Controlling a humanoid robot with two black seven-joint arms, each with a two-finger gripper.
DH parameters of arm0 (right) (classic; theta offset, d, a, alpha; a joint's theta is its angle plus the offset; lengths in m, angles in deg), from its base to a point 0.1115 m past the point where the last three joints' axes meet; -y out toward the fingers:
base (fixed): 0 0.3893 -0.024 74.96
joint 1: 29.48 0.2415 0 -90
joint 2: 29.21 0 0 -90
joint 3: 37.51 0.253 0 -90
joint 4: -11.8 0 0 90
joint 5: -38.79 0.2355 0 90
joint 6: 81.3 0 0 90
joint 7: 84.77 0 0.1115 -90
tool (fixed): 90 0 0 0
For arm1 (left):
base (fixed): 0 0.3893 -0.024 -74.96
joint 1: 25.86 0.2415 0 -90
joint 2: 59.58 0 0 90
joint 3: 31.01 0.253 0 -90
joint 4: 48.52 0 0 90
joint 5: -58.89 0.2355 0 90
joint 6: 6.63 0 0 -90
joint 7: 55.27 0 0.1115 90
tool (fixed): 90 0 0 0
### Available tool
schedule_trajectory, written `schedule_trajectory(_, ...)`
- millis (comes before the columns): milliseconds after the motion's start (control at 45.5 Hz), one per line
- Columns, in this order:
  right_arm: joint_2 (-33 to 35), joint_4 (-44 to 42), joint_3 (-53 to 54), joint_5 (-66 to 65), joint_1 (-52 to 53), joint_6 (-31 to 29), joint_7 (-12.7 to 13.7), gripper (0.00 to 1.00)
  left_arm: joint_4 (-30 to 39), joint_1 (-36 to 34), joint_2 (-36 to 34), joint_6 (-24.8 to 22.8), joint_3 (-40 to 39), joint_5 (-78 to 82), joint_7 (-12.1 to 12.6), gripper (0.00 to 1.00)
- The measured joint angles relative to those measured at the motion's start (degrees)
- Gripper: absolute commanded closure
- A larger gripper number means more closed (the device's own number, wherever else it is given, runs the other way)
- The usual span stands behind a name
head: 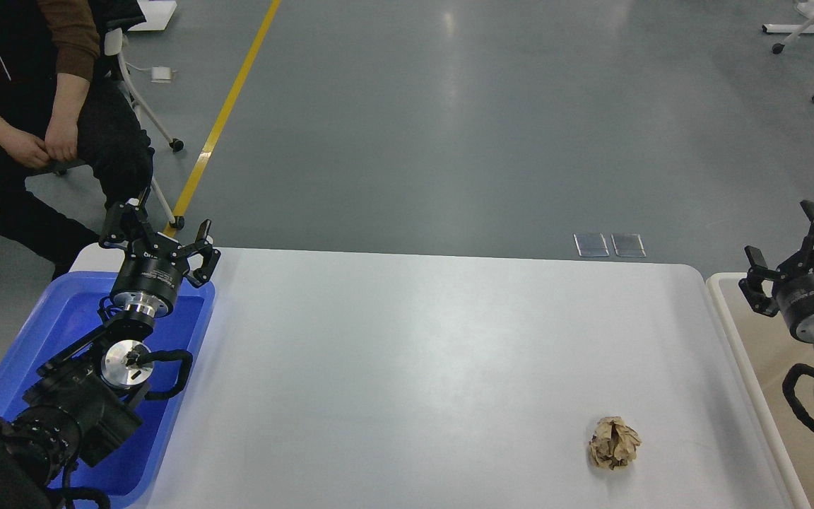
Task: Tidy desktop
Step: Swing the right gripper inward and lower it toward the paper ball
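A big white desk is seen in the middle, smooth and a little shiny. Only one loose thing is seen on it: a small brown paper ball, lying near the front right corner. It is well apart from both arms and nothing is touching it.

A blue tray is set at the left edge of the desk, and a beige tub at the right edge. The left gripper is held over the far end of the blue tray. Its fingers are spread wide and nothing is held in them. The right gripper is held over the beige tub. Its fingers are also spread open and nothing is held in them. A seated person is seen beyond the far left corner.

The paper ball is likely very light and soft. It can be squashed a bit and will not be broken. It is crumpled and rough, so it should not slip much. It is best taken across its middle, from above, with the fingers closed gently on its two sides. Because it is so light, it could be pushed away if it is bumped first. The right arm is nearer to it, and the beige tub is the closer bin. The tidying is not done while the ball is left on the desk.
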Motion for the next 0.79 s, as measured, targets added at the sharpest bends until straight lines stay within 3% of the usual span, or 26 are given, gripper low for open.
schedule_trajectory(307,6.24,1.0,-18.78,-7.53,7.66,-0.04,0.02,0.0,0.0,0.0,0.0,0.0,-0.02,0.0,-0.01,0.0)
schedule_trajectory(790,19.93,13.99,-51.54,-43.3,27.32,-0.15,0.38,0.0,0.0,0.0,0.0,0.0,-0.03,0.01,0.0,0.0)
